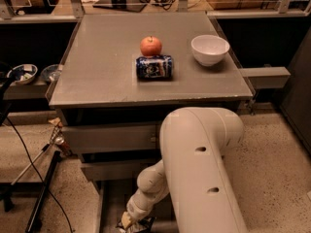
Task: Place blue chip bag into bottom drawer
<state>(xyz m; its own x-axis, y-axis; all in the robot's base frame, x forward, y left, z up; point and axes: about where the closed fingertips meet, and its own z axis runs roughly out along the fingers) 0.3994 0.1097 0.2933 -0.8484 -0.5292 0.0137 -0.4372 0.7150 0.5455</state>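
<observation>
**Robot arm reaches low into open bottom drawer**

The robot's white arm (pixel 199 164) bends down in front of the grey cabinet. Its claw (pixel 130 223) hangs at the near edge of the scene, over the pulled-out bottom drawer (pixel 112 205). Whether the claw is apart or clamped cannot be told. A small dark, crinkled patch of the blue chip bag (pixel 146 223) shows right at the claw, low in the drawer. So little of it is visible that its long axis and the way it points cannot be told, and no label or writing on it can be read.

Above the bottom drawer, the two upper drawers (pixel 112 139) sit pushed in. On the cabinet's grey surface (pixel 97 67), a blue can (pixel 154 67) lies on its side with its long axis running left to right. Its printed label faces the camera but cannot be read. A red apple (pixel 151 46) sits just beyond the can, on its far side. A white bowl (pixel 210 49) stands upright to the right of both, near the right edge. On a shelf to the left of the cabinet rests a small dish (pixel 22 73).
</observation>
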